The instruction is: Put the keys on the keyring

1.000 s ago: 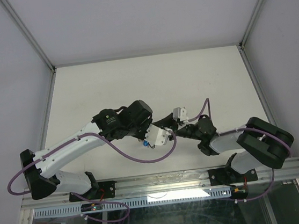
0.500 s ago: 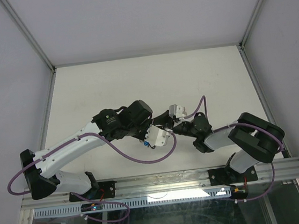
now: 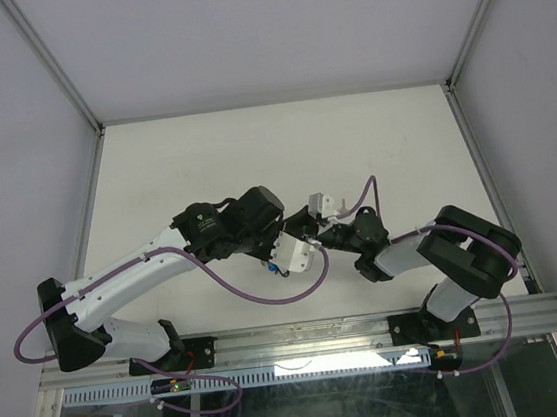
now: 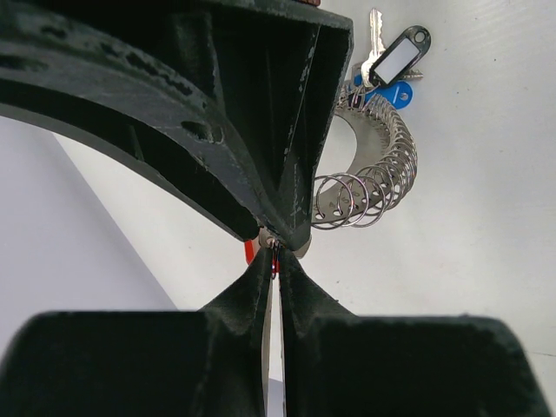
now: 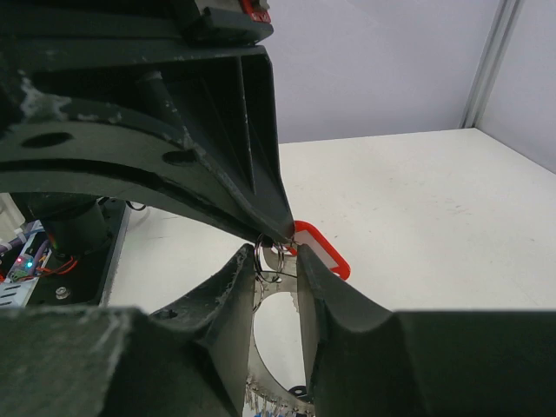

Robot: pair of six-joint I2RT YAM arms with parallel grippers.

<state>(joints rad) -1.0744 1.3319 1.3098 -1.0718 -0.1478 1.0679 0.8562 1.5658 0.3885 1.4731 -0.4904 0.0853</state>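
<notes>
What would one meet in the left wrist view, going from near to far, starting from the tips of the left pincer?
From the left pincer: red-tagged key → keyring → blue tag → black-framed tag

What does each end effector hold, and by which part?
The left end effector pinches the red-tagged key by its metal part. The right end effector has wire loops of the keyring between its tips; a hold cannot be told.
</notes>
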